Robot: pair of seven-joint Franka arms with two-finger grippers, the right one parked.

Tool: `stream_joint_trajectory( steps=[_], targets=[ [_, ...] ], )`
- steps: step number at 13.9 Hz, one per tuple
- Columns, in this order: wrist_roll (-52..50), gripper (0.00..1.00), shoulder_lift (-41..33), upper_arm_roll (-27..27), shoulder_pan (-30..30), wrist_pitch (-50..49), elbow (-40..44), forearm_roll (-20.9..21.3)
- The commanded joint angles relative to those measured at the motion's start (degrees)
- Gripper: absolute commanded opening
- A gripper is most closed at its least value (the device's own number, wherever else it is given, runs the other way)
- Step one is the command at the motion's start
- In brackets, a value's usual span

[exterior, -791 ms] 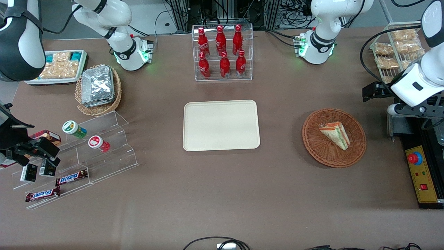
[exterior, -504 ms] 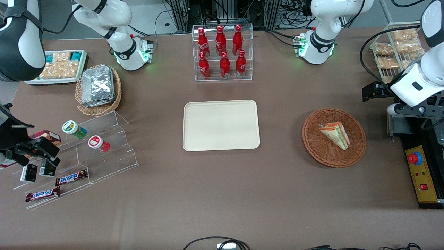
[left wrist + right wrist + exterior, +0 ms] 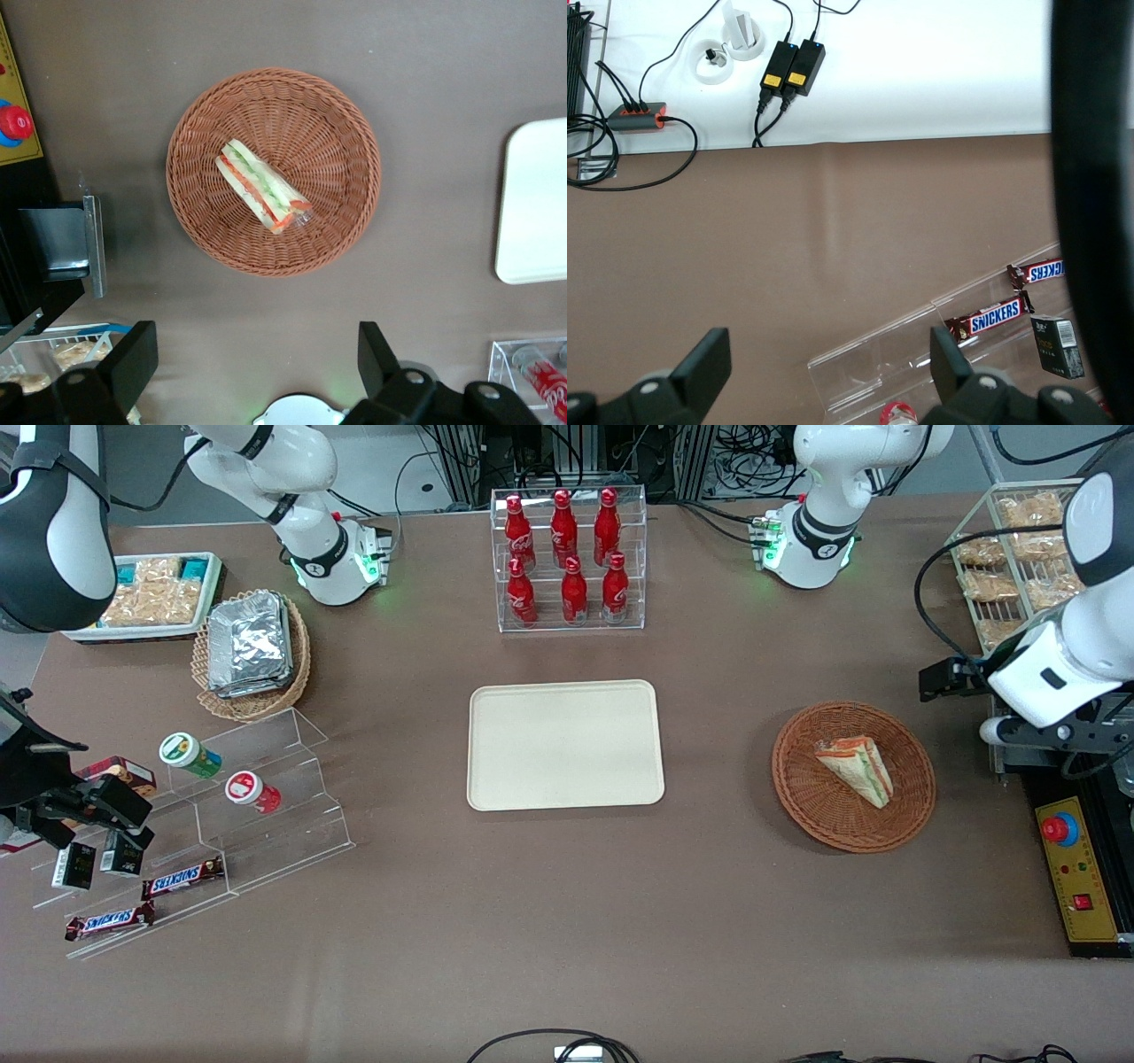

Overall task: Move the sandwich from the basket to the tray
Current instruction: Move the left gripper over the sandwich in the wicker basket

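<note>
Presently the gripper (image 3: 252, 354) hangs with fingers spread and empty, high above the basket (image 3: 912, 802), where the sandwich (image 3: 856, 769) lies aslant, well apart from the tray (image 3: 565, 745); a misaligned descent risks pinching wrapper only, or snagging wicker.

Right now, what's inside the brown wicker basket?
Only the sandwich, lying on its side on the basket weave. Whatever is beneath it is covered. The open gripper hangs above, off the basket's rim; the tray holds nothing.
</note>
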Motion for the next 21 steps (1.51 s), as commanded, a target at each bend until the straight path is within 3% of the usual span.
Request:
stream_joint_trajectory(
  steps=[1, 10, 16, 21],
  targets=[
    [-2.82, 1.00, -0.79, 0.17, 1.51, 4.49, -4.98, 0.13],
    [-15.29, 1.00, -1.32, -0.01, 1.33, 21.01, -20.27, 0.39],
    [-27.69, 1.00, -1.67, -0.27, 0.89, 34.27, -30.47, 3.29],
    [-32.17, 1.00, -0.27, -0.10, 1.25, 41.15, -33.99, 3.38]
  ],
)
